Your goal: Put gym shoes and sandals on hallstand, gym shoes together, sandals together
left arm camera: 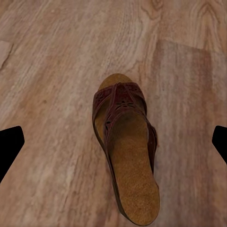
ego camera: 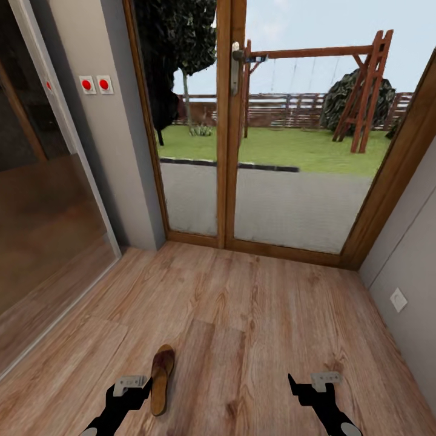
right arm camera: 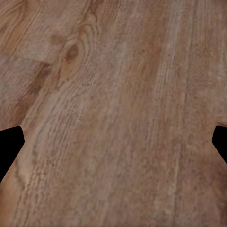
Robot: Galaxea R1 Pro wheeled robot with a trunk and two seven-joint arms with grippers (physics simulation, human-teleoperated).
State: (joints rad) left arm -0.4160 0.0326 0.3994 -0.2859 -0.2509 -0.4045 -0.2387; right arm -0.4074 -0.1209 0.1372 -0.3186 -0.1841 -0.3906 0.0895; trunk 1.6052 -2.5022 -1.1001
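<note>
Just above sandal [left arm camera: 125, 149], left pincer [left arm camera: 113, 142] agape

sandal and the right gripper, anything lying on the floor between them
Nothing. In the head view only bare wood floor lies between the sandal and the right gripper; the right wrist view also shows plain planks.

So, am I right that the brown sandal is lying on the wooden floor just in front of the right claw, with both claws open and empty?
Not quite: the sandal lies on the wooden floor by the left claw, not the right claw. The head view shows it, and the left wrist view has it between that claw's open fingers. Both claws are indeed open and empty.
</note>
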